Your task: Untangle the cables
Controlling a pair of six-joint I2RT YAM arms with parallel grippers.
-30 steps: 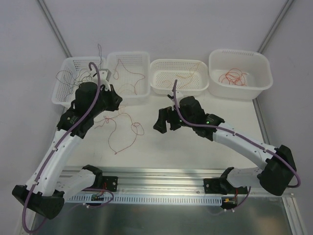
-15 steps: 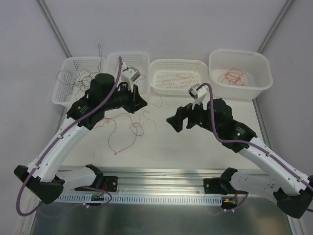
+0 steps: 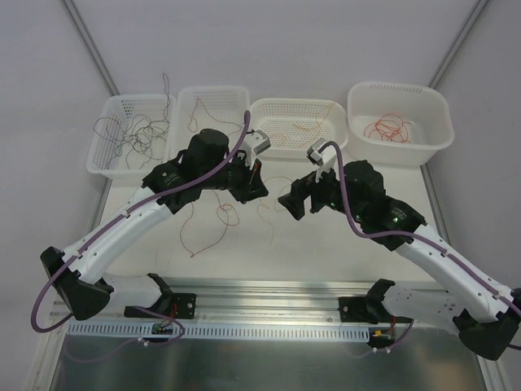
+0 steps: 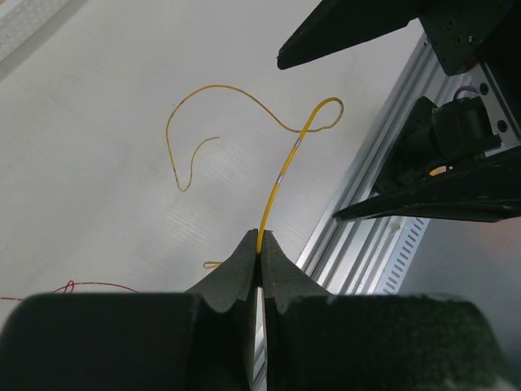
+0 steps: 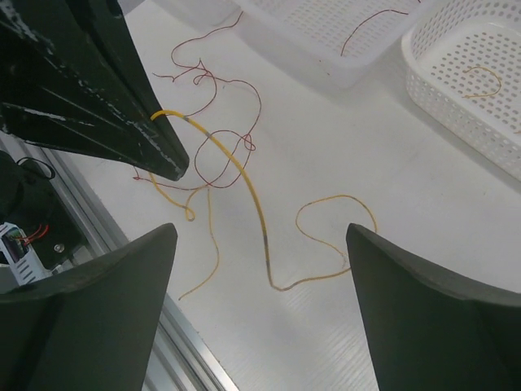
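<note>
My left gripper (image 4: 260,244) is shut partway along an orange-yellow cable (image 4: 281,175). That cable rises from the pinch, loops, and trails over the white table. In the top view the left gripper (image 3: 259,186) sits mid-table, close to my right gripper (image 3: 286,201). The right gripper (image 5: 260,230) stands open, with the orange-yellow cable (image 5: 244,175) lying below and between its fingers, untouched. A dark red cable (image 5: 220,155) lies apart from the yellow one, and it shows in the top view (image 3: 221,213) left of the grippers.
Four white baskets line the back. The far-left basket (image 3: 110,102) holds dark grey cables (image 3: 130,134), and beside it stands the second basket (image 3: 213,90). The third basket (image 3: 297,103) holds an orange strand, the fourth (image 3: 399,85) a bright red coil (image 3: 389,128). An aluminium rail (image 3: 269,289) runs along the near edge.
My left arm has swung right from the baskets to mid-table, carrying the yellow cable. My right arm rose and moved slightly to the right, jaws still open.
</note>
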